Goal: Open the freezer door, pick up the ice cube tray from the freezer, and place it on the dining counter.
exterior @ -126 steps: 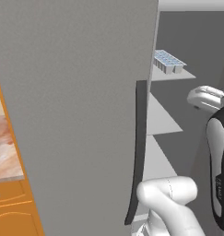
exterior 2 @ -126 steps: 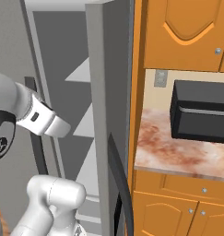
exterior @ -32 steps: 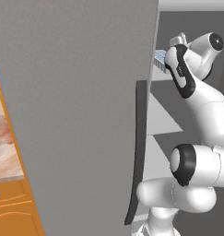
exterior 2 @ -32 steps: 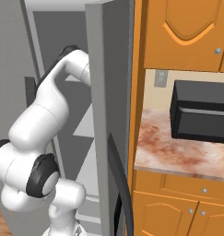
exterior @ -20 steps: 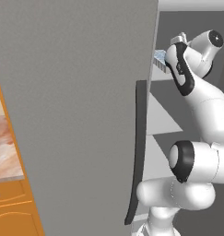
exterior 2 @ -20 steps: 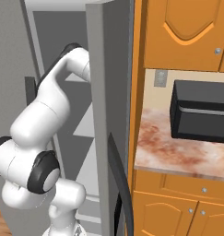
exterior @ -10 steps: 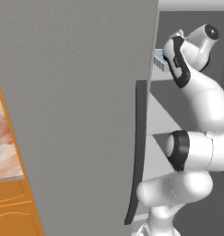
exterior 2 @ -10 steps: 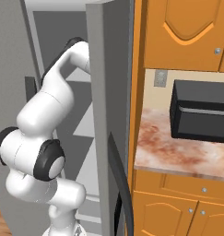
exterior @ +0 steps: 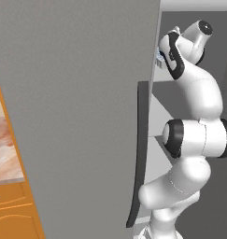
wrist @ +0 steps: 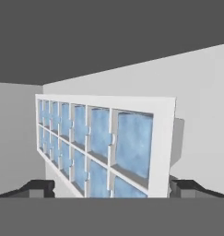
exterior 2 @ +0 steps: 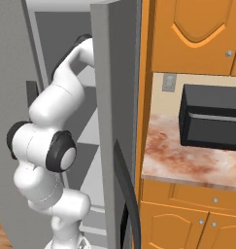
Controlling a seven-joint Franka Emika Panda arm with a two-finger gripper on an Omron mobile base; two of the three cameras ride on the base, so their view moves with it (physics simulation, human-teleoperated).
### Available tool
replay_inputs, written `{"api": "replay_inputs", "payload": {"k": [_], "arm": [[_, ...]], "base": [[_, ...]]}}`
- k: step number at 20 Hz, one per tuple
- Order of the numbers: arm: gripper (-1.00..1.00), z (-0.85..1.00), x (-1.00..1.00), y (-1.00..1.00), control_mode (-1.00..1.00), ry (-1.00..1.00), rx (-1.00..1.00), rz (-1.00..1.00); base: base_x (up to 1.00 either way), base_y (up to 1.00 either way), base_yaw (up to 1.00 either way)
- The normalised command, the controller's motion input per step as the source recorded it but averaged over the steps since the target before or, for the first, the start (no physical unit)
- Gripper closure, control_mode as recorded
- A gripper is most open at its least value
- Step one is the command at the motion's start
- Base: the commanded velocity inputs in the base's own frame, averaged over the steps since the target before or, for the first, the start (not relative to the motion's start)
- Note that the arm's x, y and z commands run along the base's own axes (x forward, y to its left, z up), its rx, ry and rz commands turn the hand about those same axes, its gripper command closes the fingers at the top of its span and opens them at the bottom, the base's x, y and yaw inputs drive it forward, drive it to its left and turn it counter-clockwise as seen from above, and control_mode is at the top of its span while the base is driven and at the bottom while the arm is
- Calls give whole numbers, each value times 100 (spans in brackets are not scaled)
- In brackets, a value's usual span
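Since the earlier frame I've pushed the arm deeper past the freezer door (exterior: 87, 116); my end effector (wrist: 111, 188), spread wide, straddles the ice cube tray (wrist: 102, 143). Next: close and lift.

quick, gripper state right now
Gripper: open, fingertips either side of the ice cube tray, not closed on it.

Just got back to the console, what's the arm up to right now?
The freezer door stands open and the arm reaches up into the freezer. In the hand view the open gripper is lined up on the ice cube tray, which lies on a pale shelf, one fingertip at each side of it. It has not closed on the tray, so nothing is held.
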Motion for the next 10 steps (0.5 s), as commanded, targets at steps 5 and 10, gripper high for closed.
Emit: {"api": "replay_inputs", "payload": {"k": [5, 10], "arm": [[100, -3, 31, 0, -100, 2, 0, 0], [100, -1, 19, 0, -100, 1, 0, 0]], "base": [[0, 0, 0], [0, 0, 0]]}}
